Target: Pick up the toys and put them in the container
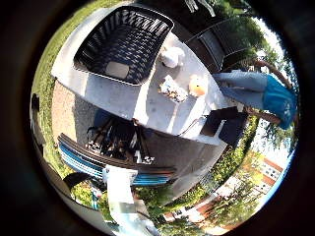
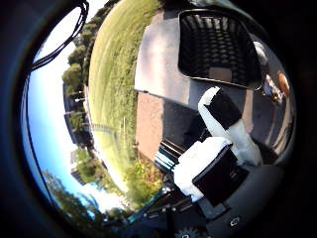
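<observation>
Fingers (image 2: 223,119) of the hand (image 2: 213,163) look relaxed, holding nothing; grey table (image 1: 123,98) outdoors by grass carries black basket (image 1: 123,44), toys (image 1: 172,88) at its 4 o'clock.

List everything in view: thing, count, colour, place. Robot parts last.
basket: one, black, latticed, at one end of the table, nothing in it but a pale patch on its floor
white toy: one, white, on the table just beside the basket
speckled toy: one, pale with dark marks, on the table further from the basket
orange toy: one, orange and pale, on the table next to the speckled toy
table: one, grey, outdoors on paving by grass
grass: green, beside the paving
hand: one, white and black, raised clear of the table, holding nothing
</observation>
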You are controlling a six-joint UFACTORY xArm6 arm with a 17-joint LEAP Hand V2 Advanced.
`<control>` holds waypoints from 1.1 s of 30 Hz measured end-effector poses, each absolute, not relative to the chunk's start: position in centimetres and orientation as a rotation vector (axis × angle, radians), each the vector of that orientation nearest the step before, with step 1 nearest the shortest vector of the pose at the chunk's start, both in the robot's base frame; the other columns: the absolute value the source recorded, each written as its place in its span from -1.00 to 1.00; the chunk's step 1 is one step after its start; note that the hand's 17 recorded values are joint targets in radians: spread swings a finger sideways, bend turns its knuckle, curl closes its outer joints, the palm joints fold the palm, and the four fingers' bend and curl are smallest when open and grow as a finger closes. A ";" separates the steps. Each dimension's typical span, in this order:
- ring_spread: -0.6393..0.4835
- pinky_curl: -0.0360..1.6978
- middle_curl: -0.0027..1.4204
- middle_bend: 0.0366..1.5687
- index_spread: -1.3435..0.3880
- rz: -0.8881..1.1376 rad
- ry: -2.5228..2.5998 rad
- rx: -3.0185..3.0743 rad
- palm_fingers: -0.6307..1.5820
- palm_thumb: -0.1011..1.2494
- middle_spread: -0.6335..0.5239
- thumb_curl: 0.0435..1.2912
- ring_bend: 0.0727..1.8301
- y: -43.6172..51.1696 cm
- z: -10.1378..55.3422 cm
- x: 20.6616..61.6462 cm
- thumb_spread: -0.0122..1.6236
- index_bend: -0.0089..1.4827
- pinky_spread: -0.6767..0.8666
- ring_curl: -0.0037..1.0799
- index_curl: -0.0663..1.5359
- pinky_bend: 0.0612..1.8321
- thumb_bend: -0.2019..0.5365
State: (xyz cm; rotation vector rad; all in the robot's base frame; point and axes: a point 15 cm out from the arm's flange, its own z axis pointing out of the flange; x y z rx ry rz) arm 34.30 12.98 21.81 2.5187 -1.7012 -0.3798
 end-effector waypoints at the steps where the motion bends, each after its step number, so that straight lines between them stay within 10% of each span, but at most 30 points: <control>1: 0.62 -0.67 -0.54 -0.82 0.39 -0.370 -1.704 2.527 -0.27 0.25 0.17 -0.51 -0.87 12.9 22.4 34.7 0.63 -0.67 0.39 -0.46 -0.44 -0.85 -0.50; 19: 0.61 -0.65 -0.55 -0.82 0.38 -0.270 -2.054 2.323 -0.27 0.14 0.17 -0.50 -0.85 -2.3 22.9 45.1 0.59 -0.77 0.40 -0.42 -0.48 -0.82 -0.51; 33: 0.60 -0.63 -0.54 -0.81 0.39 -0.388 -2.065 2.156 -0.29 0.04 0.16 -0.51 -0.83 -13.8 6.3 45.3 0.51 -0.77 0.38 -0.40 -0.54 -0.79 -0.53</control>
